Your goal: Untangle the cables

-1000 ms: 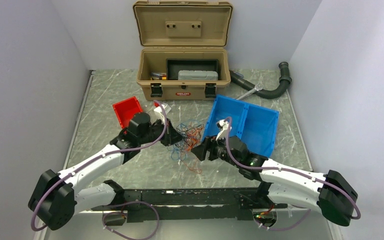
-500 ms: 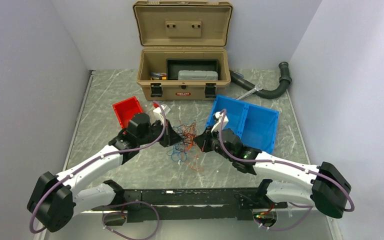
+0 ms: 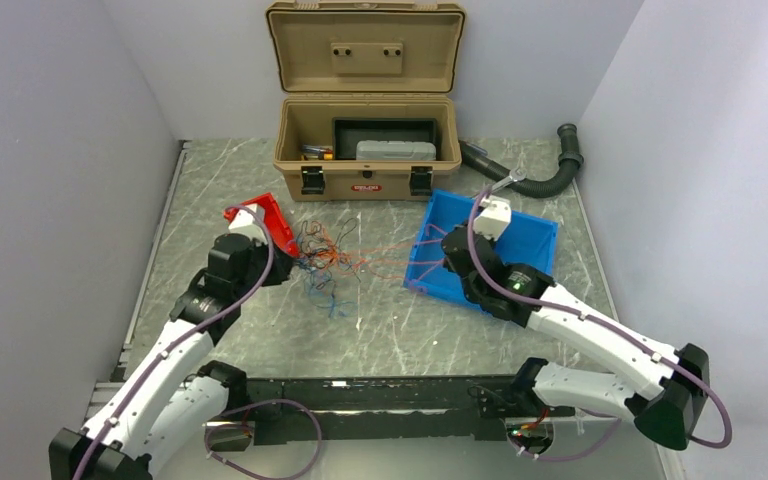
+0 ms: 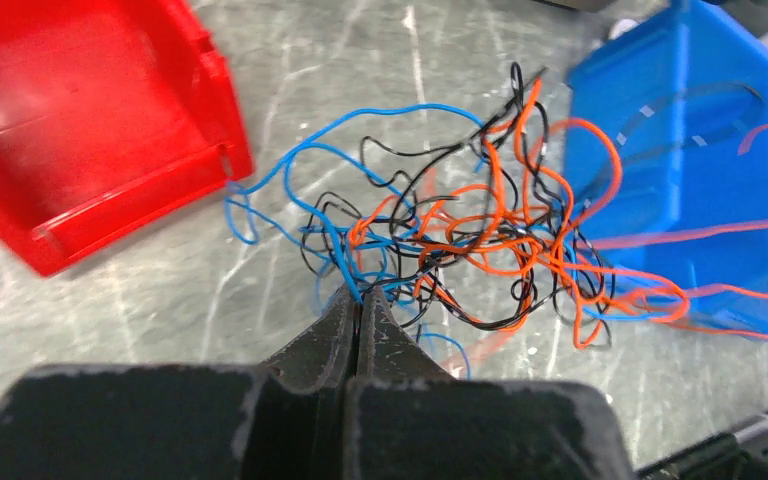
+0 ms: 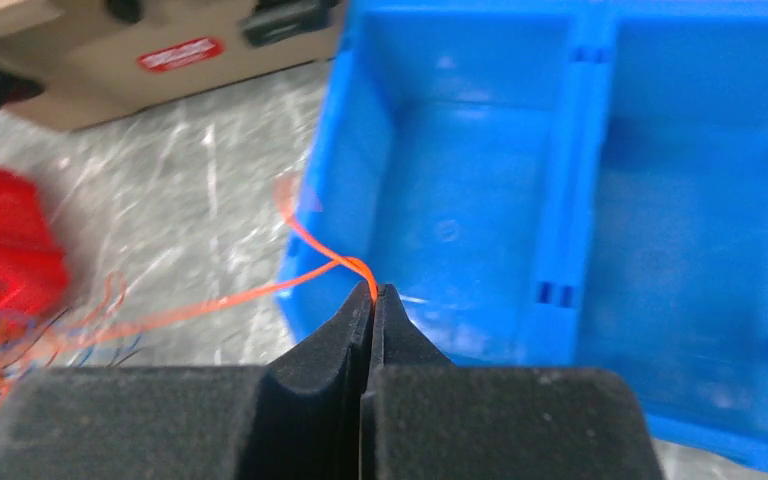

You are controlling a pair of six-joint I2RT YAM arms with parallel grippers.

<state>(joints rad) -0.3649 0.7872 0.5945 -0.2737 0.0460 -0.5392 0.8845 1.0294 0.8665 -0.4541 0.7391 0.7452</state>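
The left gripper is pressed together on a blue strand at the near edge of the cables, whose red-orange, blue and black knot hangs in the air just beside the red bin. The right gripper is closed on an orange strand, held over the blue bin. Orange lines are seen stretched from the knot across that bin's near wall.

The step in hand is judged to be the drawing-out of one orange wire while the knot is anchored from the left. A slow, steady pull apart is called for next, and slack should be given if the knot is tightened instead of loosened.

Nothing is seen lying inside the red bin or in the blue bin's two compartments. The open toolbox at the back is seen to hold a grey case and small yellowish items at its left end.
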